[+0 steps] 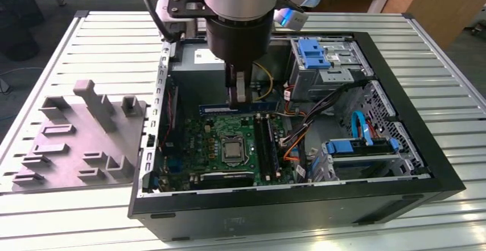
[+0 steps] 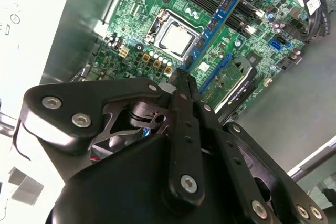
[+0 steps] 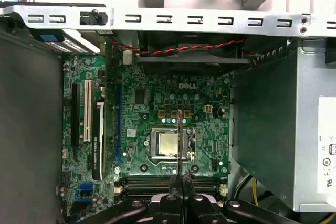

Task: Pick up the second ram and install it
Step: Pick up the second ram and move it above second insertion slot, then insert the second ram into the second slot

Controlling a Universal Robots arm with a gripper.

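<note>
Hanging stick: the second ram [image 1: 235,108] is up off the board, level, with its long side running from the exterior view's left to its right; it is not seated in any slot.
Stick in wrist views: a blue strip with dark chips in the second wrist view [image 2: 212,24]; a thin edge-on line in the first wrist view [image 3: 179,140].
Gripper: the gripper [image 1: 240,97] comes straight down into the case and pinches the stick near its middle, fingers pressed on both flat faces [image 2: 181,74] [image 3: 179,178].
Memory slots: the long black slots [image 1: 266,143] run near to far on the board, crosswise to the stick, which hangs over their far end.
Processor socket: the square socket [image 1: 230,148] sits just to the exterior view's left of the slots, nearer than the stick.
Board: the green motherboard [image 1: 193,137] lies flat on the case floor.
Case: the open black computer case [image 1: 304,197] lies on a slatted metal table [image 1: 99,52].
Grey holder: a grey moulded holder [image 1: 76,137] rests on the table at the exterior view's left, beside the case.
</note>
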